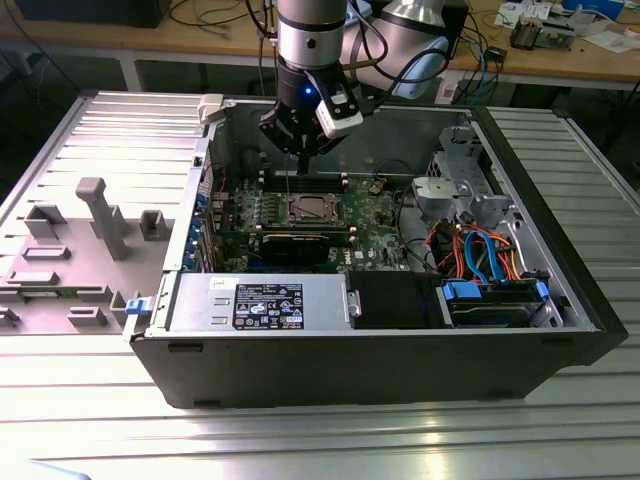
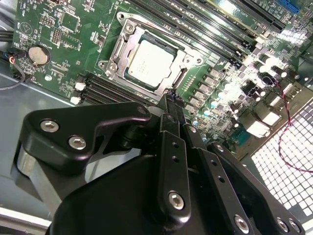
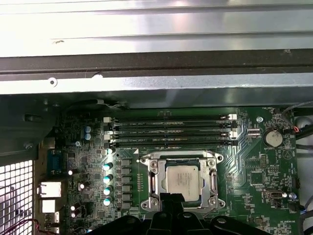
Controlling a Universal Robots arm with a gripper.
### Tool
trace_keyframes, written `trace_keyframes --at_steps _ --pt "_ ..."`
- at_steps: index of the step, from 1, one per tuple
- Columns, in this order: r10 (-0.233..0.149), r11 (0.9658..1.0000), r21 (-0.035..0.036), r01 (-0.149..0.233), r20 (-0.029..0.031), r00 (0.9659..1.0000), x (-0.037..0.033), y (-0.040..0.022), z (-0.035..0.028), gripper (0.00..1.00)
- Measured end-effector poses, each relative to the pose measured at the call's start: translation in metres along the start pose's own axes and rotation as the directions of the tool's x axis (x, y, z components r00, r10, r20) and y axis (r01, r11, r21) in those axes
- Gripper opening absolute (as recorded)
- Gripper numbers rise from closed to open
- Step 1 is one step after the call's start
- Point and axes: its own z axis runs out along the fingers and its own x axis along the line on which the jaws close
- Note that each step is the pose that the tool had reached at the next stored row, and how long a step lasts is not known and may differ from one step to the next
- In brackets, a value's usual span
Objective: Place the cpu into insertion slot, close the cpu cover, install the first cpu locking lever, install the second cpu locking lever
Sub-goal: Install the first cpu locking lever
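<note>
Already the cpu (image 2: pixel 150 61) lies flat in the slot (image 3: pixel 182 161), its grey top level and square to the socket, which is why I judge the first step done. The cover (image 2: pixel 119 49) sits down around it as a shiny frame, the chip showing through its window; it looks closed and not tilted up, since no part of it stands above the board (image 3: pixel 254 166) in either wrist view. Whether the locking levers are latched I cannot tell. The gripper (image 2: pixel 172 98) hangs above the board just beside the socket. Its fingers (image 2: pixel 166 117) are pressed together into one narrow point and pinch nothing. That suits pushing or hooking a thin part better than grasping, so I take the work to be at the cover or lever stage. In the exterior view the arm comes straight down into the open case (image 1: pixel 400 360), with the gripper (image 1: pixel 300 150) above the socket and apart from it. The case lies on its side so the board faces up, which lets the chip rest in place by its own weight and leaves the socket reachable from above.
</note>
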Motion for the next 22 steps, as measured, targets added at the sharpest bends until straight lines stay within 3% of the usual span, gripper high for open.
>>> trace_keyframes --at_steps 22 --pt "-0.027 0.9996 0.0001 0.027 -0.0009 0.9996 0.0 0.0 0.0 0.11"
